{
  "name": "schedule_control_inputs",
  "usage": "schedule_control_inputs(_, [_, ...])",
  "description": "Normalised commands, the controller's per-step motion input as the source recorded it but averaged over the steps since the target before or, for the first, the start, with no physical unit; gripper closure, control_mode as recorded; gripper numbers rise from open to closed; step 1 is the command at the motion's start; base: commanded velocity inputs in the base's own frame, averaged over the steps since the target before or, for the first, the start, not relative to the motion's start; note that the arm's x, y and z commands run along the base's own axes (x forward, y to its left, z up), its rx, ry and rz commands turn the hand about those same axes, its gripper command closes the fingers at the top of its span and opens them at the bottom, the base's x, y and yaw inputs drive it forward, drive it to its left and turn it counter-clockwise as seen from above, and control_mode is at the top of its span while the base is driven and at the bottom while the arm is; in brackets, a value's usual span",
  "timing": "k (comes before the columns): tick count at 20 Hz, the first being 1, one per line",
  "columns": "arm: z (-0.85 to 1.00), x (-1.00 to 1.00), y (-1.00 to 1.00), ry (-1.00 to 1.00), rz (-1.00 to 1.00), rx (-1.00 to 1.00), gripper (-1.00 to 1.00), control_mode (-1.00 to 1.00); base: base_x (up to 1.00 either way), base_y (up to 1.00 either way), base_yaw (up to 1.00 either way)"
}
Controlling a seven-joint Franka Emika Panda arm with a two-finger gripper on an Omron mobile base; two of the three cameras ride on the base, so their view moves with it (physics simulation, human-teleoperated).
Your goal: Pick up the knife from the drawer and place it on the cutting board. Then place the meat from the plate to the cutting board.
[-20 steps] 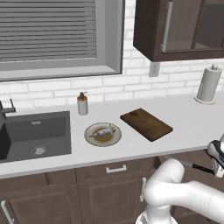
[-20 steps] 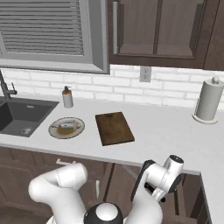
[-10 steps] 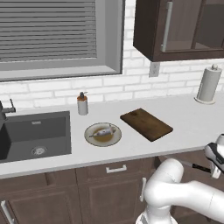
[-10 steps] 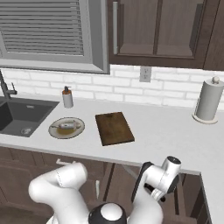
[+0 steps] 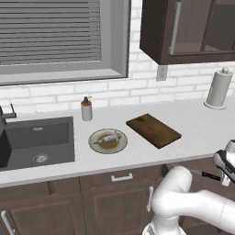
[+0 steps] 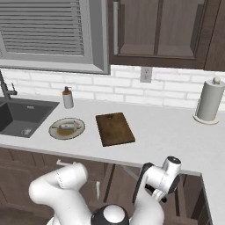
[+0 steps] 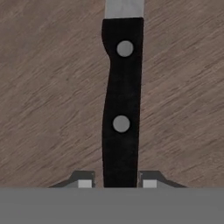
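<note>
Black and riveted, the handle of the long slim kitchen knife runs straight up the middle of your hand view, two silver rivets set into it and a short piece of the silver blade showing at the top edge. It lies flat on the dark brown wooden floor of the open drawer, grain running diagonally beneath it. Your hand is open around the butt end of that handle: a light grey fingertip sits close to each side of it.

From the left base view you can see the hand low at the right edge, below the front lip of the pale grey desk, with the knife just beside it inside the drawer.

On the desk, the flat rectangular dark brown cutting board lies bare, angled slightly. Just to its left sits the round shallow plate with a beige rim and brownish centre, and the small pale grey-white lump of meat rests on it. Plate and board are near one another but not touching.
</note>
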Motion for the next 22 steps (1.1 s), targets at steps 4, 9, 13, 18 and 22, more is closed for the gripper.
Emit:
schedule_control_inputs(4, [-0.07,-0.4,0.4,0.0,0.0,0.0,1.0,-1.0,0.0,0.0,0.0])
schedule_control_inputs(9, [0.08,-0.58,0.57,0.0,0.0,0.0,1.0,-1.0,0.0,0.0,0.0])
schedule_control_inputs(13, [0.18,-0.56,0.11,0.0,0.0,0.0,1.0,-1.0,0.0,0.0,0.0])
schedule_control_inputs(18, [0.2,-0.36,-0.72,-0.01,0.09,0.02,1.0,-1.0,0.0,0.0,0.0])
schedule_control_inputs(22, [0.34,-0.02,-0.75,-0.04,0.12,0.07,1.0,-1.0,0.0,0.0,0.0])
